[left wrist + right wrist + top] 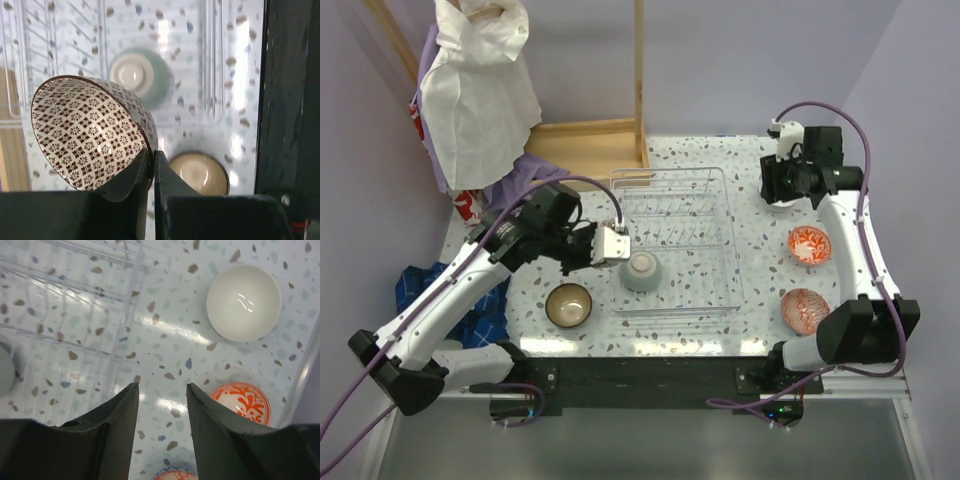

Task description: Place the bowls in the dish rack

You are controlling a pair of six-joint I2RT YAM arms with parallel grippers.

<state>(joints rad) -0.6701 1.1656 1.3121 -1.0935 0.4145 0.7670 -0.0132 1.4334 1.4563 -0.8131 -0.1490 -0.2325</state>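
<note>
My left gripper (598,246) is shut on the rim of a brown-and-white patterned bowl (90,132), held tilted above the left front edge of the wire dish rack (675,240). A pale green bowl (642,270) sits upside down inside the rack's front left. A tan bowl (569,305) rests on the table left of the rack. My right gripper (162,395) is open and empty, high over the table right of the rack. Below it lie a white bowl (243,302) and two orange patterned bowls (809,246) (805,310).
A wooden frame (590,140) stands behind the rack, with a white cloth (475,90) hung at the back left. A blue cloth (470,300) lies at the table's left edge. The black front rail (640,375) runs along the near edge.
</note>
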